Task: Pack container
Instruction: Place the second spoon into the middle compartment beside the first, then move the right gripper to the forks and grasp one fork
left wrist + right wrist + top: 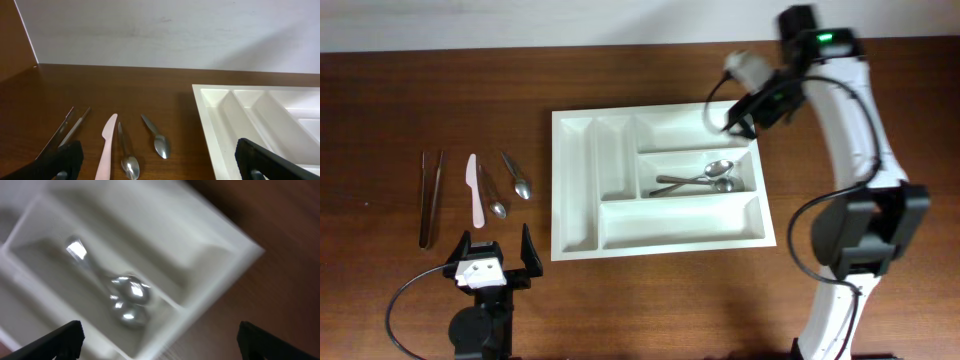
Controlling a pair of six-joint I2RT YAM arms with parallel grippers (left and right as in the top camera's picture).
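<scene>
The white cutlery tray [575, 190] lies mid-table. Two metal spoons [705, 178] lie in its wide middle compartment and show blurred in the right wrist view [127, 300]. Left of the tray lie tongs [430, 195], a pale plastic knife [474, 188] and two more spoons [492, 190] [516, 174]; the left wrist view shows the knife [106, 145] and both spoons [126, 155] [156, 137]. My left gripper [492, 252] is open and empty near the front edge, below these utensils. My right gripper [735, 118] is open and empty above the tray's far right corner [245, 250].
A light wall [165, 30] runs along the table's far edge. Bare wood table [660, 300] lies in front of the tray. The right arm's white body [860, 150] stands to the right of the tray.
</scene>
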